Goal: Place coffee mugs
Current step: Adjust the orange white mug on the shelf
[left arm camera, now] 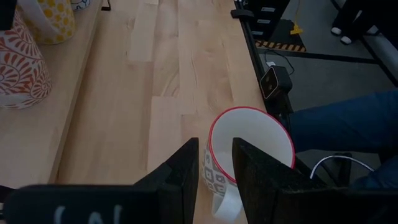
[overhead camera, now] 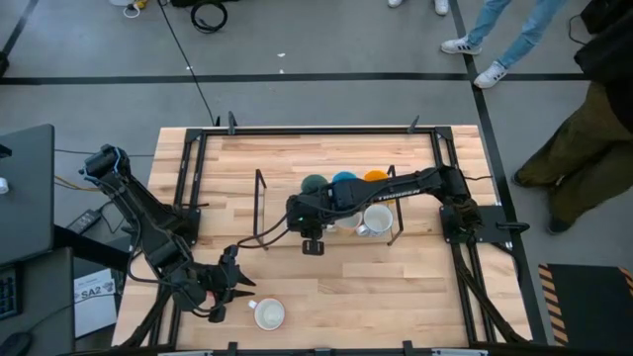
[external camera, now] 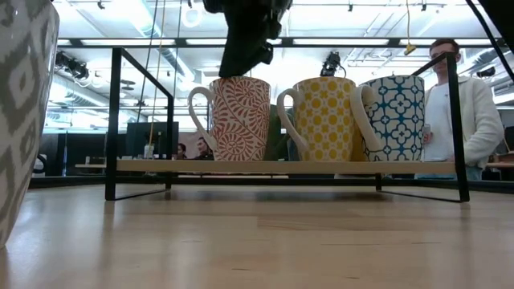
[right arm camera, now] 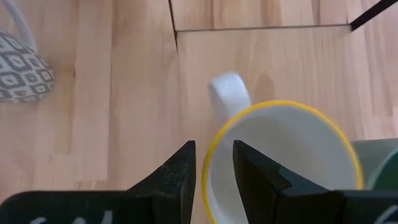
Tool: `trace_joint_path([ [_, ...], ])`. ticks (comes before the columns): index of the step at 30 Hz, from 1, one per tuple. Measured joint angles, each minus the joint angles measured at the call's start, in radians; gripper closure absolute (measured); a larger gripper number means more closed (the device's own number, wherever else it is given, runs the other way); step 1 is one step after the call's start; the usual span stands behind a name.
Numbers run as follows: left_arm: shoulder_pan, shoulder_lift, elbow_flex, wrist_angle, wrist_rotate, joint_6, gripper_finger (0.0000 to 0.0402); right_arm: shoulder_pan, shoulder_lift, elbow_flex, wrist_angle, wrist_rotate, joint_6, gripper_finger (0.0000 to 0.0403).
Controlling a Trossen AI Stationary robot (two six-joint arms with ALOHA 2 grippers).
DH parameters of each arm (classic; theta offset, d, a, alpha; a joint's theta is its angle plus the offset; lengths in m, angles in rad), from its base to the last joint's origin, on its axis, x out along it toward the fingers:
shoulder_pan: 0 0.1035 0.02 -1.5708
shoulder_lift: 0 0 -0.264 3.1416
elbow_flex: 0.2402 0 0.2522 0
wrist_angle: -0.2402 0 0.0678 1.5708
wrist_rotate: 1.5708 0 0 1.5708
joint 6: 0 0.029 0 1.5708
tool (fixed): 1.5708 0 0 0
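Note:
A grey-patterned mug with a red rim (left arm camera: 255,134) stands on the table near its near edge (overhead camera: 269,314), close to the low camera (external camera: 20,120). My left gripper (left arm camera: 216,149) is open at its handle side, both fingers still short of the mug. A red-patterned mug with a yellow rim (right arm camera: 280,162) stands on the rack's wooden shelf (external camera: 281,166) beside a yellow mug (external camera: 325,120) and a blue mug (external camera: 397,120). My right gripper (right arm camera: 214,146) is open and points down over its rim (external camera: 241,68), near the handle (right arm camera: 227,93). My left gripper is short of the grey mug, above and left of its handle (left arm camera: 225,202), slanting down from the table's left; neither finger touches it. My right gripper straddles the red mug's rim (right arm camera: 208,171) from above, with a gap on both sides; touch cannot be told.
A black wire frame (overhead camera: 259,198) surrounds the shelf. Behind the front row stand dark green (overhead camera: 315,184), blue (overhead camera: 344,179) and orange (overhead camera: 375,177) mugs, and a white one (overhead camera: 378,220) sits under my right arm. People stand past the far edge (overhead camera: 514,40) and to the right (overhead camera: 584,148).

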Motion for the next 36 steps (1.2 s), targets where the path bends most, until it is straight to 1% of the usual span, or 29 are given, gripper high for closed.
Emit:
trace_joint_path([
  [4,0.0,0.0,0.0,0.0,0.0,0.0,0.0299,0.0,0.0,-0.034,0.002,-0.007,0.0,0.0291],
  [9,0.0,0.0,0.0,-0.001,0.0,0.0,0.0299,0.0,0.0,-0.04,0.005,-0.007,0.0,0.0298],
  [12,0.0,0.0,0.0,-0.001,0.0,0.0,0.0299,0.0,0.0,-0.04,0.005,-0.008,0.0,0.0315],
  [18,0.0,0.0,0.0,-0.001,0.0,0.0,0.0299,0.0,0.0,-0.04,-0.001,-0.01,0.001,0.0361],
  [21,0.0,0.0,0.0,-0.001,0.0,0.0,0.0299,0.0,-0.001,-0.04,-0.005,-0.009,-0.001,0.0377],
  [24,0.0,0.0,0.0,0.0,0.0,0.0,0.0299,0.0,-0.002,-0.04,-0.014,-0.008,-0.001,0.0379],
  [29,0.0,0.0,0.0,-0.001,0.0,0.0,0.0299,0.0,-0.002,-0.038,-0.043,-0.008,0.033,0.0366],
  [36,0.0,0.0,0.0,0.0,0.0,0.0,0.0299,0.001,-0.007,-0.037,-0.088,-0.008,0.034,0.0375],
])
